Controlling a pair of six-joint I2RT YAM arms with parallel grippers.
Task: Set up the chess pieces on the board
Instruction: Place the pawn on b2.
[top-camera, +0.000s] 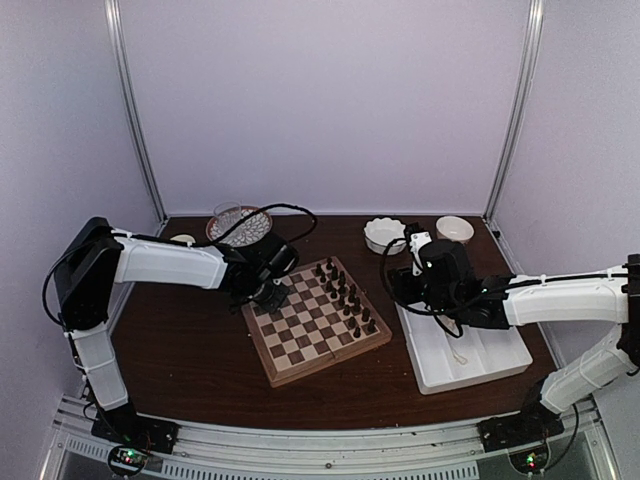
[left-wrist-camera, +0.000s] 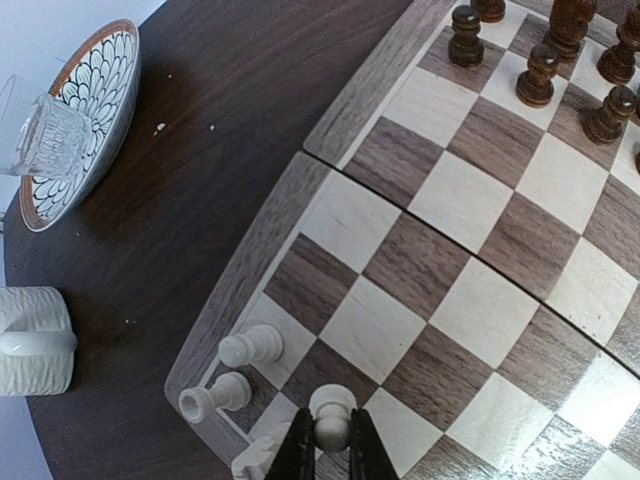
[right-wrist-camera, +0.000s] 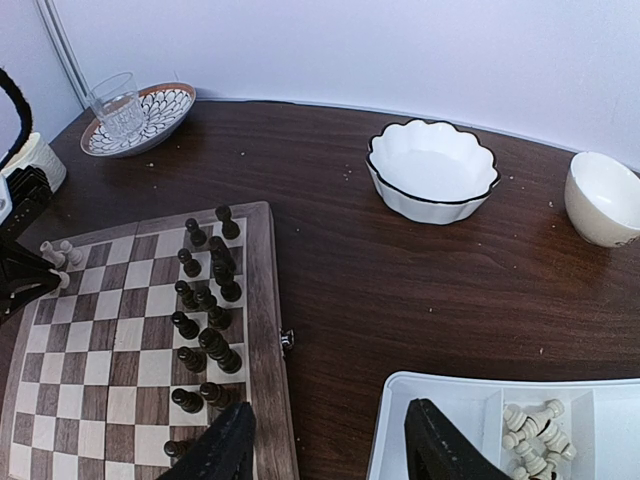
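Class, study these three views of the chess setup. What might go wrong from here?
1. The left gripper pinches a cream piece right beside two cream pieces that stand upright by the board rim. Releasing it could bump them or topple it.
2. The right gripper, open, hangs clear of the dark pieces. Swinging low towards the board might clip them.

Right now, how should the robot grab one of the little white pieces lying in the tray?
Probably pinch one white piece across its thin waist, coming straight down from above. They lie on their sides in a heap, and the tray walls block a sideways reach.
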